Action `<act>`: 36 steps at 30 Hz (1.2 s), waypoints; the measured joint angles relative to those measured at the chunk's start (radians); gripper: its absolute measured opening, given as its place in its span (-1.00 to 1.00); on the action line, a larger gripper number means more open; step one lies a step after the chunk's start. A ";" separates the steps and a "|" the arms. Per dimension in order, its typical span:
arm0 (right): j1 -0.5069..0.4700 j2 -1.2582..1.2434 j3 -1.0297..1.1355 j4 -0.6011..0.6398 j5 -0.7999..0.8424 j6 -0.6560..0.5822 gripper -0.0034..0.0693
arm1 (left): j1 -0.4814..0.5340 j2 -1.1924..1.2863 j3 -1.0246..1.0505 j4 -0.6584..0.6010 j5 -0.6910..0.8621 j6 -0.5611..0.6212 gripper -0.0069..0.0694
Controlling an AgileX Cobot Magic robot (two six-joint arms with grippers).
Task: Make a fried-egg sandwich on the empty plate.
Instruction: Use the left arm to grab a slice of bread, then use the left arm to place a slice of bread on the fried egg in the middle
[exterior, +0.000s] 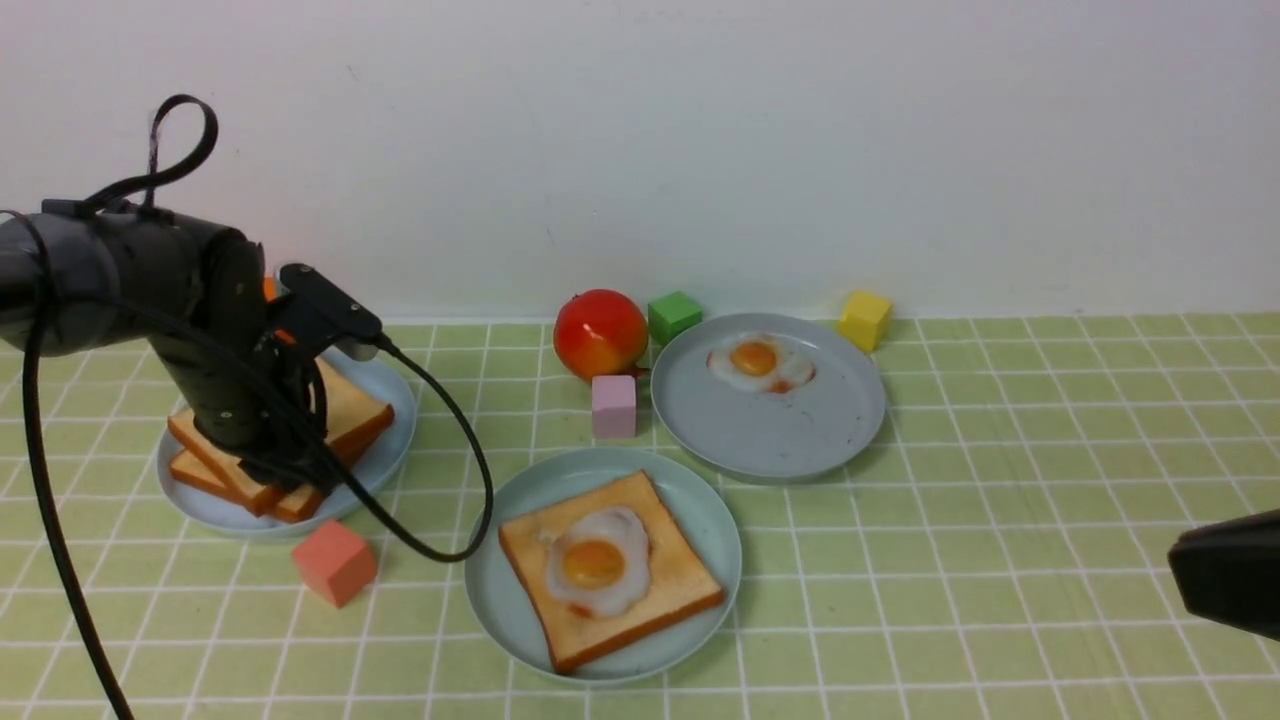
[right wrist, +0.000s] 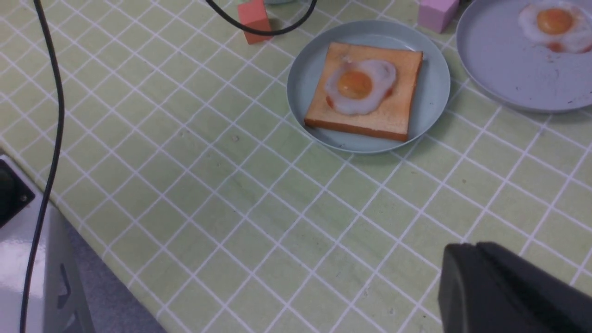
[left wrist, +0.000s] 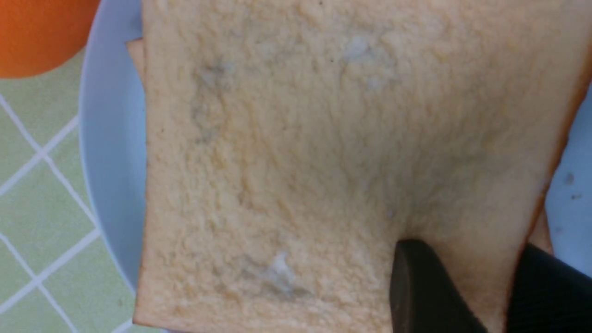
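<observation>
The pale mint-green plate (exterior: 500, 600) at the front centre holds one toast slice (exterior: 680, 585) with a fried egg (exterior: 597, 562) lying uncovered on top; the right wrist view shows that plate (right wrist: 434, 97) and egg (right wrist: 358, 85) too. On the blue-grey plate (exterior: 390, 450) at the left lie stacked toast slices (exterior: 350, 408). My left gripper (left wrist: 467, 249) is down on that stack, closing on the edge of the top toast slice (left wrist: 296, 152), one finger on its face and one under its edge. My right gripper (right wrist: 455, 252) hovers shut and empty over the tablecloth at the right (exterior: 1180, 570).
A second blue-grey plate (exterior: 780, 440) at the back carries another fried egg (exterior: 760, 362). Around it stand a red-orange fruit (exterior: 600, 333), a green cube (exterior: 674, 316), a yellow cube (exterior: 864, 319) and a pink cube (exterior: 613, 405). A salmon cube (exterior: 334, 561) and the left arm's cable (exterior: 470, 470) lie near the mint plate.
</observation>
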 joint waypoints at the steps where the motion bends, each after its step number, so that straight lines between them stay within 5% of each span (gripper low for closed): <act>1: 0.000 0.000 0.000 0.000 0.000 0.000 -0.81 | 0.000 0.000 0.000 0.000 0.001 0.000 -0.26; 8: 0.000 0.000 0.000 -0.003 0.000 -0.001 -0.79 | -0.009 -0.117 0.010 0.017 0.046 -0.044 -0.72; 15: 0.000 -0.026 0.000 -0.030 0.001 -0.004 -0.79 | -0.144 -0.243 0.010 0.042 0.084 -0.168 -0.73; 24: 0.000 -0.163 0.000 -0.072 0.021 0.000 -0.77 | -0.516 -0.236 0.057 0.034 0.103 -0.311 -0.73; 36: 0.000 -0.228 0.000 -0.078 0.066 0.012 -0.75 | -0.646 -0.119 0.063 0.037 0.077 -0.256 -0.73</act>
